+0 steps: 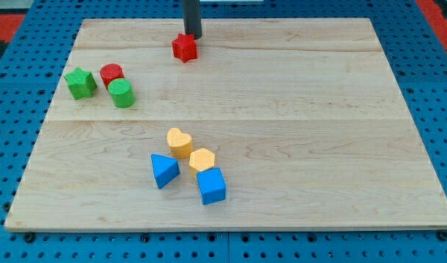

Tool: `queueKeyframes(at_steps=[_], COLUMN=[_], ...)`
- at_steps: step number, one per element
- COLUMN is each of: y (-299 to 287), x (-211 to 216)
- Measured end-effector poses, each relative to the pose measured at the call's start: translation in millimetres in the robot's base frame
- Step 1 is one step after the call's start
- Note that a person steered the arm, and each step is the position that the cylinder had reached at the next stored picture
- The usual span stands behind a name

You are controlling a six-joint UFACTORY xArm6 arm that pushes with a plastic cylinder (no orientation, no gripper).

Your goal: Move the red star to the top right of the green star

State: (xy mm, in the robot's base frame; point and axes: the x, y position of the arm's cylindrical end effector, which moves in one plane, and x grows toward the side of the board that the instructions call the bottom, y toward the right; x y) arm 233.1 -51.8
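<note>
near: blue cube block (pixel 211 185), blue triangle block (pixel 163 170) | mid-left: green star block (pixel 80 82) on wooden tabletop (pixel 318 109) | far: red star block (pixel 184 47), my tip (pixel 193 36) touching its far-right edge; no end effector jaws | risk: off-centre push spins star aside

red star (pixel 184 47): small red star-shaped block, flat on the surface, near the view's top edge, left of centre | green star (pixel 80 82): small green star-shaped block, flat, at the view's left | relation: red star well apart, up and right of green star
</note>
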Motion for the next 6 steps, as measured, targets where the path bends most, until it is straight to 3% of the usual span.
queueKeyframes(at_steps=[1, 2, 3, 5, 6], y=[16.8, 13.3, -19.1, -148.8, -151.4], x=[-3.4, 26.2, 50.3, 52.1, 18.7])
